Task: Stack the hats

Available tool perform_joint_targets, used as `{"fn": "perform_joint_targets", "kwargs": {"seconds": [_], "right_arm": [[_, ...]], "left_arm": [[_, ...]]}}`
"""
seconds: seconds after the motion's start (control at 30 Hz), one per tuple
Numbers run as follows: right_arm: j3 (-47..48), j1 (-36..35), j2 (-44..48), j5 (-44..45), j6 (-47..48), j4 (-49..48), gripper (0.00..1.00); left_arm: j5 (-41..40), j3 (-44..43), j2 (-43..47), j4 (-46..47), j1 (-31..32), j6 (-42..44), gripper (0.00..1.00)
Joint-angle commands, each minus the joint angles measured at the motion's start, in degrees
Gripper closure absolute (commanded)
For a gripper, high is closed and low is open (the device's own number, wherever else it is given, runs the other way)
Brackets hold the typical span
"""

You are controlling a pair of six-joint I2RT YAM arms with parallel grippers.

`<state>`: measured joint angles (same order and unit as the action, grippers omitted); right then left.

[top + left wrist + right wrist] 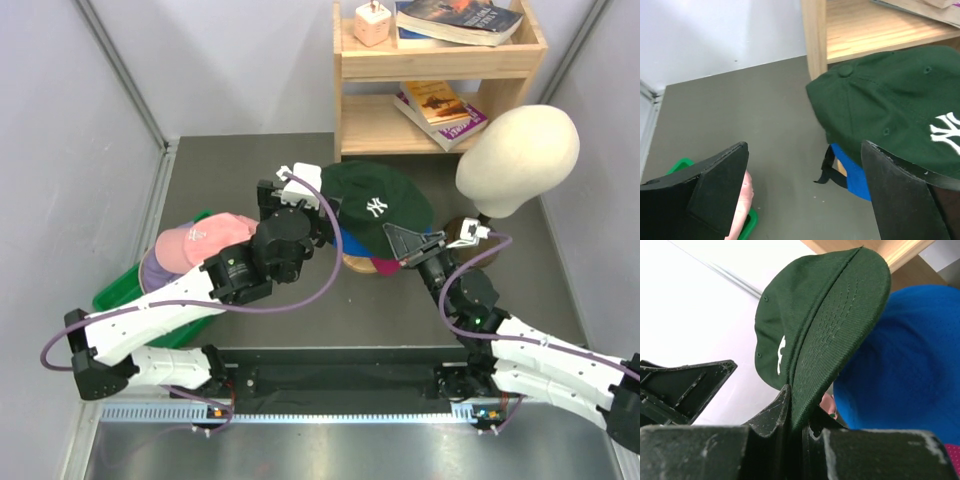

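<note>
A dark green cap with a white logo (378,205) sits over a blue cap (905,360) and a bright pink hat (385,266) on a round wooden stand (356,266). My right gripper (410,243) is shut on the green cap's brim (835,330), with the brim pinched edge-on between the fingers. My left gripper (300,190) is open and empty at the back left of the green cap (890,110), with the blue cap (852,172) showing under it. A pale pink cap (200,238) lies on a lavender cap (155,272) at the left.
The pink and lavender caps rest in a green bin (118,290). A cream mannequin head (520,160) stands at the right. A wooden shelf (440,80) with books stands behind the stand, and its post (815,35) is close to the green cap.
</note>
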<state>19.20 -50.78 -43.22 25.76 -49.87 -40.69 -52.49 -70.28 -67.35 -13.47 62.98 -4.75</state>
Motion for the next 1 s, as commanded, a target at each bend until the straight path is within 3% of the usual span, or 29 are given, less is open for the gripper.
{"fn": "perform_joint_targets", "kwargs": {"seconds": [0.0, 0.3, 0.53, 0.7, 0.97], "right_arm": [[0.9, 3.0, -0.8, -4.0, -0.6, -7.0, 1.00], [3.9, 3.3, -1.4, -10.9, -3.5, -8.3, 0.98], [10.3, 3.6, -6.2, -17.2, -4.4, 0.5, 0.96], [11.0, 8.0, -5.7, -20.2, -4.4, 8.4, 0.98], [13.9, 15.1, -4.8, -25.6, -0.2, 13.2, 0.97]], "left_arm": [[-2.4, -2.7, 2.4, 0.8, -1.1, -0.5, 0.01], [-1.4, -2.1, 7.8, 2.8, -1.8, -0.1, 0.01], [-0.5, -2.9, 8.7, 1.3, -1.9, -0.8, 0.01], [-0.3, -2.8, 9.7, 0.2, -1.9, -1.5, 0.01], [-1.5, -2.8, 11.0, 0.5, -1.9, -0.7, 0.01]]}}
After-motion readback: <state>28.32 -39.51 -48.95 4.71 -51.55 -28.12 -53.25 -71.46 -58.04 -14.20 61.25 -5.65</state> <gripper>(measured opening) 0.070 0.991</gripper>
